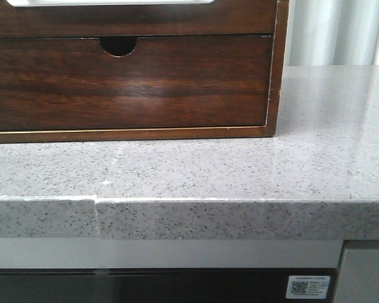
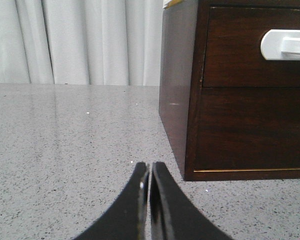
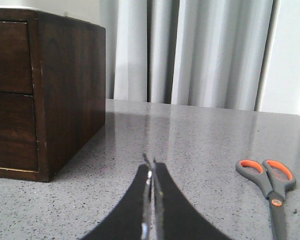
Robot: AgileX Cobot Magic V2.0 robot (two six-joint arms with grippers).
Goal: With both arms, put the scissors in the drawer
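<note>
The drawer (image 1: 177,17) is the upper, dark brown glossy front of the wooden cabinet, with a white round-cornered handle at the top edge of the front view. It also shows in the left wrist view (image 2: 235,45) and, side-on, in the right wrist view (image 3: 7,55). It is closed. The scissors (image 3: 273,196), grey with orange-lined handles, lie flat on the grey counter, to the right of the cabinet and apart from it. My left gripper (image 2: 150,165) is shut and empty, low over the counter by the cabinet's left front corner. My right gripper (image 3: 152,165) is shut and empty, left of the scissors. Neither gripper shows in the front view.
The lower drawer (image 1: 126,82) has a small half-round finger notch and is closed. The speckled grey counter (image 1: 328,164) has a front edge with a seam (image 1: 96,211). Pale curtains (image 3: 210,50) hang behind. A QR sticker (image 1: 307,287) sits below the counter.
</note>
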